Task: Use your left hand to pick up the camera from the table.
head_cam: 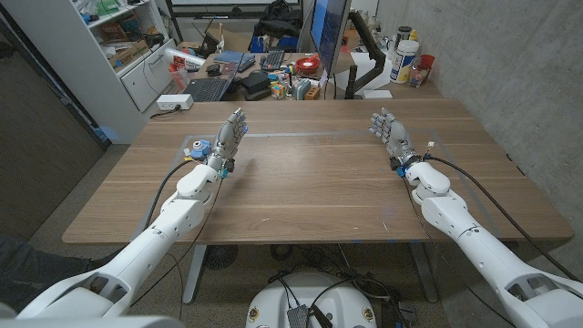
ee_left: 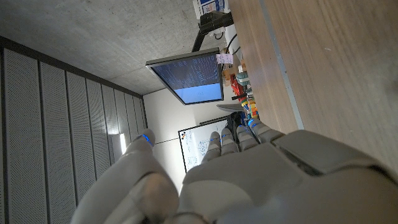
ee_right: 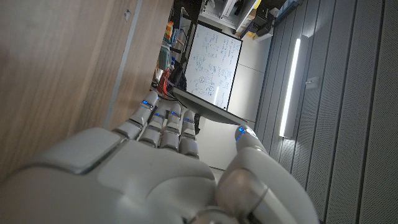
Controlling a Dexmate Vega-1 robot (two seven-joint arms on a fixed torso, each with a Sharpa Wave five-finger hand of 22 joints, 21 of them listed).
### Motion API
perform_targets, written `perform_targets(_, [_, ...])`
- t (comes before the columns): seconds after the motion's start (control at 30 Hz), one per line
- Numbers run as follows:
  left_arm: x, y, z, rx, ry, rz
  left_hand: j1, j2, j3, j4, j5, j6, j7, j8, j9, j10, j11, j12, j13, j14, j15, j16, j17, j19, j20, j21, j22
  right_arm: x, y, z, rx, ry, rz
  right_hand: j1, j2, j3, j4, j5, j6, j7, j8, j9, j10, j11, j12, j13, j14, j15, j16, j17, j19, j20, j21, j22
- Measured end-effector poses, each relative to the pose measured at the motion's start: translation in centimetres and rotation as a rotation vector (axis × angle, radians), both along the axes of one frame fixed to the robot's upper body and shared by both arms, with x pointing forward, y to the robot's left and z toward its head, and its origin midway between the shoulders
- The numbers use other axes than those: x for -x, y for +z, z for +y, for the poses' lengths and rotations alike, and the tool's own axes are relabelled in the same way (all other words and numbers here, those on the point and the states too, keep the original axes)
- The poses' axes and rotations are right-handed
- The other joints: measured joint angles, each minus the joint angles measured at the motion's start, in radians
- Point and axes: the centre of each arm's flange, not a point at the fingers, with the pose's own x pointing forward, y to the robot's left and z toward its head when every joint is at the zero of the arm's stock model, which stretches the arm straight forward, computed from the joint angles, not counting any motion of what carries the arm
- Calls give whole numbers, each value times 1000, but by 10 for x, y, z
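A wooden table [head_cam: 301, 182] seen from the robot's head, with both arms reaching over its near edge. The left hand [head_cam: 228, 138] is held edge-on in the air near the table's left side, fingers extended and apart, holding nothing. Just beside it, toward the left edge, sits a small blue and white object [head_cam: 199, 148], partly hidden behind the hand. This may be the camera, though it is too small to tell. The right hand [head_cam: 390, 135] is held the same way near the right side, empty, fingers spread. Judging from this, the pickup has not begun: reaching, gripping and lifting all remain.
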Motion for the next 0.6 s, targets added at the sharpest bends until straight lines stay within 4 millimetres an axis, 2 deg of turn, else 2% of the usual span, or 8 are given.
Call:
perform_targets(0.3, [1,-2,3,5,1,1,0,0,0,0,0,0,0,0,0,0,0,0,0,0,0,0,0,0,0,0,0,1,7,4,23,-1,-16,0,0,0,0,0,0,0,0,0,0,0,0,0,0,0,0,0,4,4,0,0])
perform_targets(0.5, [5,0,9,29,9,-8,0,0,0,0,4,0,0,0,0,0,0,0,0,0,0,0,0,0,0,0,0,-2,-2,16,181,12,14,0,0,0,0,0,0,0,0,0,0,0,0,0,0,0,0,0,3,4,-4,2])
perform_targets(0.53, [5,-2,7,5,7,-3,2,2,0,0,4,0,0,0,0,0,0,0,0,0,0,0,0,0,0,0,0,1,4,3,22,-8,-9,0,0,0,0,0,3,-4,0,0,0,0,0,0,0,0,0,0,3,4,-4,4])
perform_targets(0.6, [7,-2,10,2,10,-6,4,4,0,0,4,0,0,0,0,0,0,0,0,0,0,0,0,0,0,0,0,1,3,1,6,-12,-8,0,0,0,0,0,5,-5,0,0,0,0,0,0,0,0,0,0,3,4,-4,5])
